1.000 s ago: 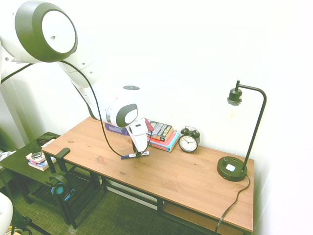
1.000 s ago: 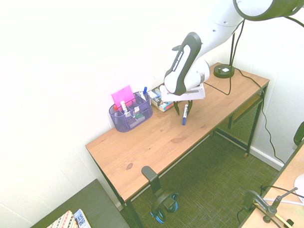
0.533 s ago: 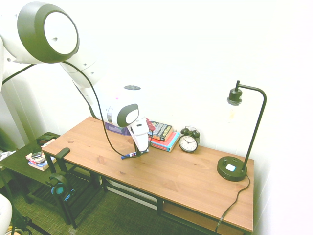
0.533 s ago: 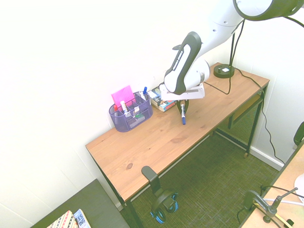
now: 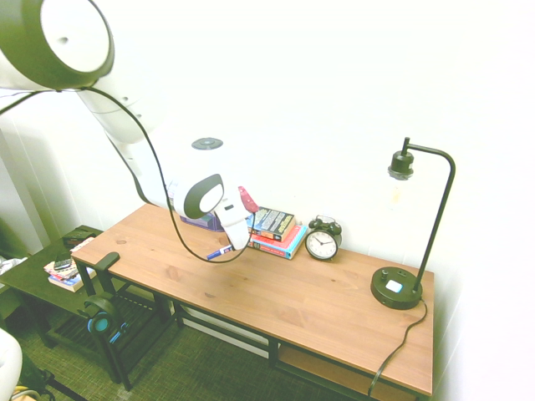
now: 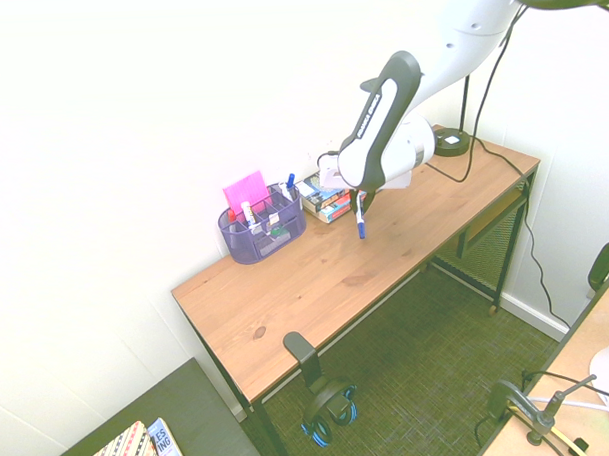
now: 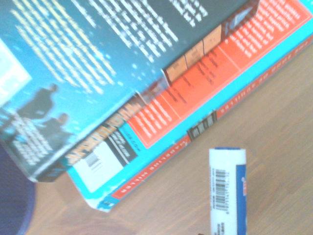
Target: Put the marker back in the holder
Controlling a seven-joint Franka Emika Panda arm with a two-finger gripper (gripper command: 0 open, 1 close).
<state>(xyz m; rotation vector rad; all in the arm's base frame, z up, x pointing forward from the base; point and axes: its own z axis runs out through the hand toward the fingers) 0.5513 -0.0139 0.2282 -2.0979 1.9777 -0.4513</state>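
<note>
- Lifted since a second ago: the gripper (image 6: 361, 198) has come up off the desk (image 6: 317, 288) with the marker (image 6: 360, 224), which earlier lay flat on the wood between open fingers.
- Gripper is now clamped on the marker; the marker is held nearly level between the fingertips, blue cap at one end, clear of the desktop.
- In the first exterior view the marker (image 5: 220, 251) shows tilted under the wrist, in front of the stack of books (image 5: 276, 230).
- Holder (image 6: 263, 229): purple mesh organizer at the back of the desk by the wall, pink note pad (image 6: 246, 191) standing in it, short pens upright in its compartments. Well apart from the marker, with bare desk between them.
- Wrist view: marker barrel (image 7: 227, 191) with a barcode and a blue label band; its print is too small to read. Behind it, book covers (image 7: 122, 63) in teal, orange and black; text blocks and a barcode label are visible but blurred, not legible.
- Alarm clock (image 5: 323, 240) sits just beside the books; black desk lamp (image 5: 399, 288) stands at the far end.
- Headphones (image 6: 328, 408) hang at the desk's front edge.
</note>
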